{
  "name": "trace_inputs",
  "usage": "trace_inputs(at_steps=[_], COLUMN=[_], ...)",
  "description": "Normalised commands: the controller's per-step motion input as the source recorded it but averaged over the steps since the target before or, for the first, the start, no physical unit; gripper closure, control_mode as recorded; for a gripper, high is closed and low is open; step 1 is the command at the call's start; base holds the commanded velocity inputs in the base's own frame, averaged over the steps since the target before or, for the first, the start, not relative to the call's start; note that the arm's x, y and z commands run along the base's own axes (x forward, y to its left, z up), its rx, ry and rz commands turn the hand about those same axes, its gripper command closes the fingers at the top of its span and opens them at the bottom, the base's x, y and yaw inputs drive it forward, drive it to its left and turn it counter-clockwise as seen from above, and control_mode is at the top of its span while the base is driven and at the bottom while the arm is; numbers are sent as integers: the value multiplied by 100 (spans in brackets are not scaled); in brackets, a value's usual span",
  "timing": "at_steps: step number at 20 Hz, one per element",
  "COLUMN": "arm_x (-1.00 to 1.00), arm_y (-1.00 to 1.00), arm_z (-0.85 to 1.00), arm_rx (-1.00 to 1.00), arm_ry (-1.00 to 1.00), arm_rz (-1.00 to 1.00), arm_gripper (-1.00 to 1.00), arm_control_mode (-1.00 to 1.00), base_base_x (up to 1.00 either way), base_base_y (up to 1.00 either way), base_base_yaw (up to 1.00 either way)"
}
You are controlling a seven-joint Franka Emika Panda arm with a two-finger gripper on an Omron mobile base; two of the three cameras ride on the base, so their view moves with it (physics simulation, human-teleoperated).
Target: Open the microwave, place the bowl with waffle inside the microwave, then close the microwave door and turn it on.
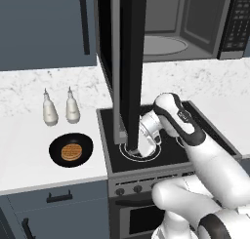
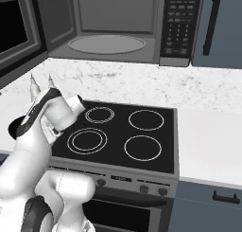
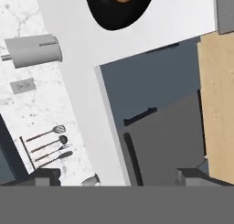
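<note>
The microwave (image 2: pixel 113 27) sits above the stove (image 2: pixel 123 136) with its grey inside showing and nothing on the round plate in it. The microwave door (image 1: pixel 129 67) stands swung wide out over the stove's left side, edge-on in the left base view. The arm (image 1: pixel 195 145) bends low just beside that door's lower corner, so I judge that a careless swing toward the bowl may knock the door, pushing it partly shut or jarring the arm.

On the white bench (image 1: pixel 29 135) left of the stove sits the bowl (image 1: pixel 71 149), with the waffle (image 1: pixel 71 151) lying flat in it. Two white bottles (image 1: pixel 61 108) stand just behind it; a reach from above and behind may tip them.

The claw (image 3: pixel 119 175) points along the bench edge and cabinet fronts, the bowl (image 3: pixel 119 6) lying far up the hand view, well apart from it. Its fingertips (image 3: pixel 45 176) stand wide apart and hold nothing. The bowl is shallow and smooth, so I expect a rim pinch may slip or tilt, sliding the waffle out. Lifting it past the door into the opening is the tight part.
</note>
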Motion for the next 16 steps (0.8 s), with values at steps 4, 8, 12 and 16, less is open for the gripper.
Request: trace_inputs(at_steps=[4,8,12,16], arm_x=[36,53,58,60], arm_y=[52,13,1,14], arm_z=[-30,-36,-32,-36], arm_rx=[-10,-5,0,0], arm_ry=[0,0,0,0], arm_rz=[0,-1,0,0], arm_gripper=[-100,-100,-100,-100], arm_control_mode=[-100,-100,-100,-100], base_base_x=[0,0,0,0], base_base_y=[0,0,0,0], base_base_yaw=[0,0,0,0])
